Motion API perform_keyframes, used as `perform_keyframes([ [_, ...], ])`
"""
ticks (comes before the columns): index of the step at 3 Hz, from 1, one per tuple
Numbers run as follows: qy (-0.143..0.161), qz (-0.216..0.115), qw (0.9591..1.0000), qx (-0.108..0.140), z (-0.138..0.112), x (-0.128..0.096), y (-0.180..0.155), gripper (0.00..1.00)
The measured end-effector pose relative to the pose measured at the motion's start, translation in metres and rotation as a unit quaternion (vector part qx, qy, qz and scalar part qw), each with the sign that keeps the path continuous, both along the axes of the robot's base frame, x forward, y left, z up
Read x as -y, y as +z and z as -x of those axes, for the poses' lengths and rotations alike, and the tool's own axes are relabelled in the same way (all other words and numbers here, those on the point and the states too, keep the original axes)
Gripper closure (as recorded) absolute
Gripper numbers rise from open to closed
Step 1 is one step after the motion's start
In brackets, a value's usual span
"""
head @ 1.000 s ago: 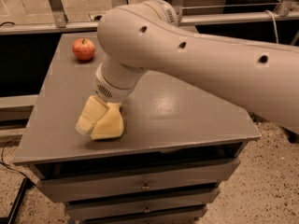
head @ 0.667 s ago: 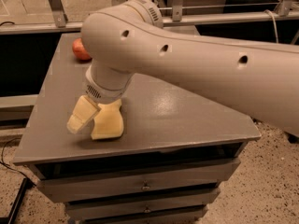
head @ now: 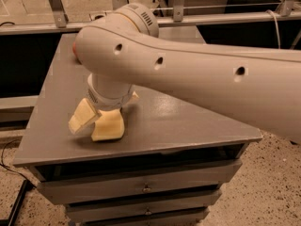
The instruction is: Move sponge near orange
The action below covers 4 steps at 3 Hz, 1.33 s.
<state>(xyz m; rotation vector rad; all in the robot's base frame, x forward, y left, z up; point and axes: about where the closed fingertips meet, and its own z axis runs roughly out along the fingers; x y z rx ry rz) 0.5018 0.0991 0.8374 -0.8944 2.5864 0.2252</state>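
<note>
My gripper is low over the front left part of the grey cabinet top. Its two blocky pale yellow fingers are spread apart with the sponge between them, tips at or just above the surface. A small pale yellow corner peeks out to the right of the wrist; it is the tip of one finger, the rest hidden by the arm. The orange is hidden. Only a red sliver of the apple shows at the arm's left edge.
The big white arm crosses the cabinet from the right and hides much of its back. Drawers sit below the top. Metal rails run behind, and the speckled floor lies around.
The arm has swung left, the gripper staying nearly in place. The arm now covers nearly all of the red apple.
</note>
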Motion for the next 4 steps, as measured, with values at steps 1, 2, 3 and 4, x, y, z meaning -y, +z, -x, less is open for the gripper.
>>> perform_keyframes([
  [1,-0.041,-0.001,0.9991,-0.015,0.003,0.004,-0.009,0.18],
  [2,-0.048,0.004,0.9987,-0.014,0.001,0.004,-0.011,0.42],
  [3,-0.033,0.028,0.9991,0.003,-0.007,0.008,0.001,0.65],
  [4,-0.022,0.056,0.9981,0.014,-0.011,0.019,0.012,0.88],
])
